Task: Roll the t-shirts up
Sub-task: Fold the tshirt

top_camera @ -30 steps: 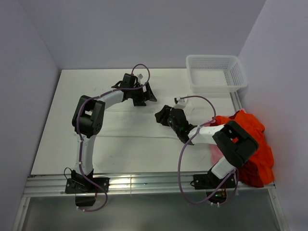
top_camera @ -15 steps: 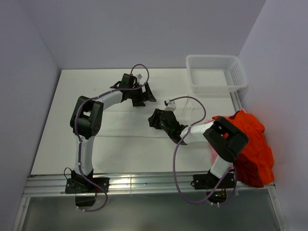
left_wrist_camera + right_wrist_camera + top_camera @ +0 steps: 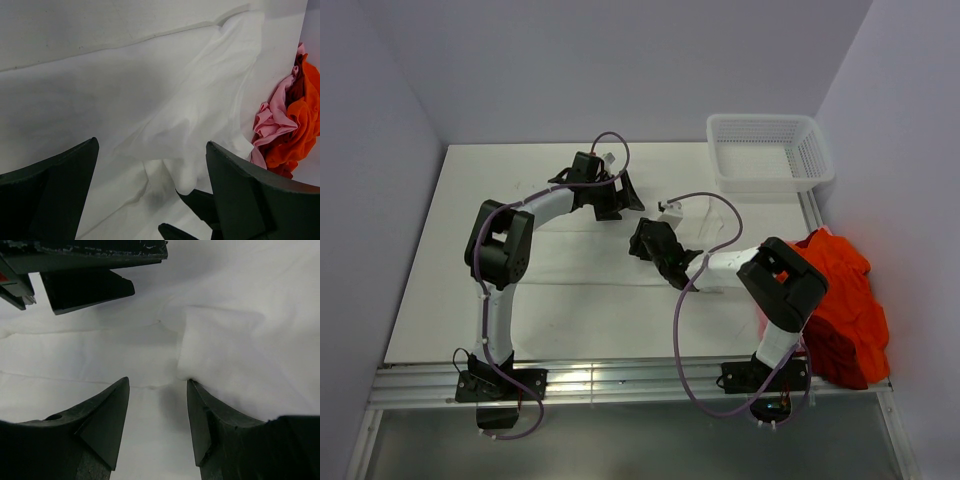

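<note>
White t-shirt (image 3: 165,110): being shown spread flat, unrolled, left of the basket (image 3: 760,118) and nearer the arms.
Orange t-shirts (image 3: 845,300): being shown heaped, untouched, nearer the arms than the basket.
Left gripper (image 3: 151,150): being held wide apart over the white t-shirt.
Right gripper (image 3: 157,382): being held apart over it, nothing clamped.
Progress: no rolling being seen yet.

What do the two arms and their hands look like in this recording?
Both are built alike: the left arm and right arm have white tubular links joined by bulky black joint housings, on black bases. A thin purple cable loops loosely along each. The left hand and right hand are black, each with two broad, wedge-shaped fingers tapering toward the tip.
</note>
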You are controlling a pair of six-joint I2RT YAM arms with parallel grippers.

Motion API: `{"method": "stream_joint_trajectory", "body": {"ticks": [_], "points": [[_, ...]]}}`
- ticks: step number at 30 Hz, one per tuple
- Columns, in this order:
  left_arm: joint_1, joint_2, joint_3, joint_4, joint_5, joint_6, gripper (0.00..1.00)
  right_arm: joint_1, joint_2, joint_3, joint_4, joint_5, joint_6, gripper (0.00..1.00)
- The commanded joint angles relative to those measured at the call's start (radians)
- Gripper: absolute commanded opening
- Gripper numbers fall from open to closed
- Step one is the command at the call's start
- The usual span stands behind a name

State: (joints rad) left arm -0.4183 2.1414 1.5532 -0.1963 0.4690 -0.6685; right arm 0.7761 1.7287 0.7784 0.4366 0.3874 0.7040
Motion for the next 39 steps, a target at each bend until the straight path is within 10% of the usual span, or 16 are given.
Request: {"method": "stream_joint_trajectory", "body": {"ticks": [1, 27, 39], "points": [[0.006, -0.057, 0.01, 0.008, -0.006, 0.023, 0.95, -0.008, 0.019, 0.056, -0.065, 0.08, -0.018, 0.56], [0.004, -0.069, 0.007, 0.003, -0.007, 0.029, 0.94, -0.028, 0.066, 0.124, -0.122, 0.159, -0.067, 0.47], [0.006, -0.066, 0.016, -0.003, -0.007, 0.033, 0.94, -0.035, 0.083, 0.147, -0.125, 0.146, -0.055, 0.16]]}}
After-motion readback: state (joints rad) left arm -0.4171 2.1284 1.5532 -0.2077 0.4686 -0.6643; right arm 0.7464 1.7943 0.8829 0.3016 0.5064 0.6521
